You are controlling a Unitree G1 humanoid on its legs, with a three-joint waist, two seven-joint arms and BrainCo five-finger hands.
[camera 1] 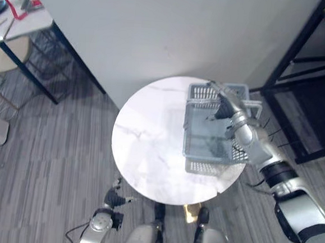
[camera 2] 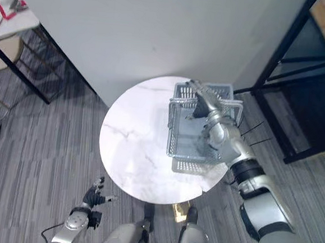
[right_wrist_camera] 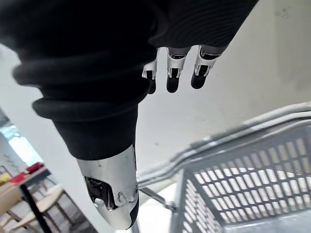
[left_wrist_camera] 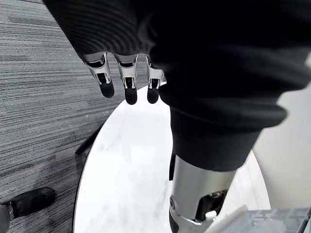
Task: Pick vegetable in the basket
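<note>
Fingers of the right hand hang straight and empty above the basket, probably readying a grip on its handle; left hand idles, relaxed.

Left hand fingers straight, holding nothing | white round table beneath | grey floor 9 o'clock | basket corner 5 o'clock

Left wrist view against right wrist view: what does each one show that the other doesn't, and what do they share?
Left wrist view: the left hand, fingers straight, hanging over the edge of the round white marble table and the grey striped floor.
Right wrist view: the right hand, fingers relaxed, above the metal wire handles of the grey plastic mesh basket.
Shared: that basket, which is just a corner in the left wrist view, and the pale wall.
</note>
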